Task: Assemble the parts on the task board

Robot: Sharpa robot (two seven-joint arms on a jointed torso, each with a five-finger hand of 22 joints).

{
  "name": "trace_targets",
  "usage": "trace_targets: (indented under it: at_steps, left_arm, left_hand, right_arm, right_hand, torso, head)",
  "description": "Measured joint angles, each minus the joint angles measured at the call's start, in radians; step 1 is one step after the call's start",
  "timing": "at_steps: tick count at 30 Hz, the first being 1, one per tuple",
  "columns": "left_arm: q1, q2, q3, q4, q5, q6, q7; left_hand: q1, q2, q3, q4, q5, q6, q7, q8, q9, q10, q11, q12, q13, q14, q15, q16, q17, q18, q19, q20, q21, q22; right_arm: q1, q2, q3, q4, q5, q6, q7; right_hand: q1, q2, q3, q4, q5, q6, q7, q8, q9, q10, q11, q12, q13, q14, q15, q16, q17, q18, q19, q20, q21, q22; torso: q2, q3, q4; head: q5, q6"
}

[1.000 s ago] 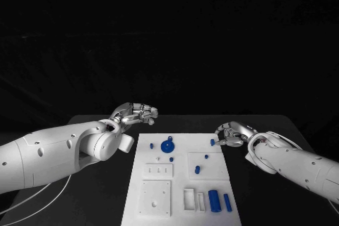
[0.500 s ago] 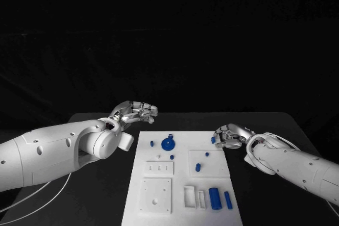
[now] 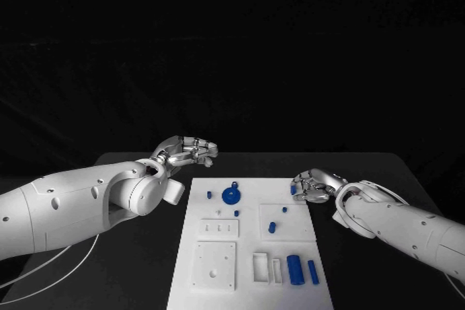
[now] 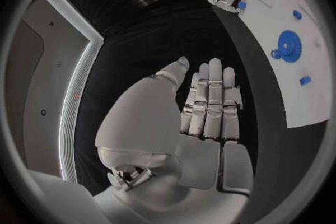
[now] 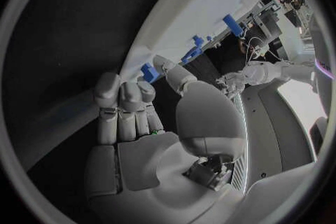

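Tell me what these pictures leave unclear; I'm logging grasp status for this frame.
- Right hand: head view, fingers cover the small blue part at the task board edge; contact unclear.
- Left hand: head view, fingers curled; contents too small to tell.
- Blue gear: teeth too small.

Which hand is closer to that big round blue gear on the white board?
The left hand, just past the board's far left corner, looks slightly nearer the gear. The right hand sits at the board's right edge.
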Motion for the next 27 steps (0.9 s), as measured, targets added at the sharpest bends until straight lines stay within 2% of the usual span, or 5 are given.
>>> trace_targets:
  at_steps: [10,17,23,25,27]
  left_arm:
    - [0.0,-0.002,0.0,0.001,-0.001,0.0,0.0]
    - [0.0,-0.003,0.0,0.001,-0.001,0.0,0.0]
    - [0.0,-0.004,0.0,0.001,-0.001,0.0,0.0]
    - [0.0,-0.004,0.0,0.001,-0.001,0.0,0.0]
    - [0.0,-0.004,0.0,0.002,-0.002,0.0,-0.001]
  left_hand:
    - [0.0,0.0,0.002,-0.002,0.0,0.0,0.0,0.0,0.0,0.0,0.0,0.0,0.0,0.0,0.0,0.0,0.0,0.0,0.0,0.0,0.0,0.0]
    - [0.0,0.0,0.002,-0.002,0.0,0.0,0.0,0.0,0.0,0.0,0.0,0.0,0.0,0.0,0.0,0.0,0.0,0.0,0.0,0.0,0.0,0.0]
    - [0.0,0.0,0.002,-0.002,0.0,0.0,0.0,0.0,0.0,0.0,0.0,0.0,0.001,0.0,0.0,0.0,0.0,0.0,0.0,0.0,0.0,0.001]
    - [0.0,0.0,0.002,-0.002,0.0,0.0,0.0,0.0,0.0,0.0,0.0,0.0,0.001,0.0,0.0,0.0,0.0,0.0,0.0,0.0,0.0,0.001]
    - [0.0,0.0,0.002,-0.002,0.0,0.0,0.0,0.0,0.0,0.0,0.0,0.0,0.001,0.0,0.0,0.0,0.0,0.0,0.0,0.0,0.0,0.001]
  right_arm:
    - [0.0,0.004,0.0,0.0,0.003,-0.001,0.0]
    - [0.0,0.006,0.0,-0.001,0.005,-0.002,0.0]
    - [0.0,0.006,0.0,-0.002,0.006,-0.003,-0.002]
    - [0.0,0.006,0.0,-0.002,0.006,-0.004,-0.002]
    - [0.0,0.007,0.0,-0.002,0.006,-0.004,-0.002]
  right_hand:
    - [-0.013,0.013,0.036,0.003,-0.071,0.014,-0.008,0.006,0.0,0.0,0.0,0.0,-0.002,0.0,0.0,-0.004,0.003,0.0,0.0,0.0,0.004,0.0]
    - [-0.008,0.018,0.085,0.007,-0.142,0.034,-0.023,0.015,0.0,0.002,-0.002,0.0,-0.003,0.0,0.0,-0.004,0.006,0.0,0.002,0.002,0.004,0.0]
    - [-0.011,0.022,0.117,0.007,-0.178,0.047,-0.036,0.02,0.0,0.006,-0.005,0.0,-0.004,0.004,-0.004,-0.004,0.007,0.0,0.002,0.002,0.004,0.001]
    - [-0.012,0.022,0.129,0.007,-0.192,0.092,-0.02,0.025,0.001,0.005,-0.005,0.0,-0.005,0.005,-0.005,-0.004,0.008,0.0,0.002,0.002,0.004,0.001]
    - [-0.012,0.022,0.136,0.01,-0.201,0.091,-0.02,0.025,0.001,0.005,-0.005,0.0,-0.005,0.004,-0.012,-0.008,0.008,0.0,0.002,0.002,0.004,0.001]
  torso:
    - [-0.001,-0.0002,-0.0004]
    - [-0.001,-0.0002,-0.0004]
    - [-0.001,0.0,-0.0009]
    - [-0.001,0.0,-0.001]
    - [-0.001,0.0001,-0.0009]
  head:
    - [-0.001,-0.001]
    - [-0.001,0.0]
    - [0.0,0.0]
    - [0.0,-0.001]
    - [0.0,-0.001]
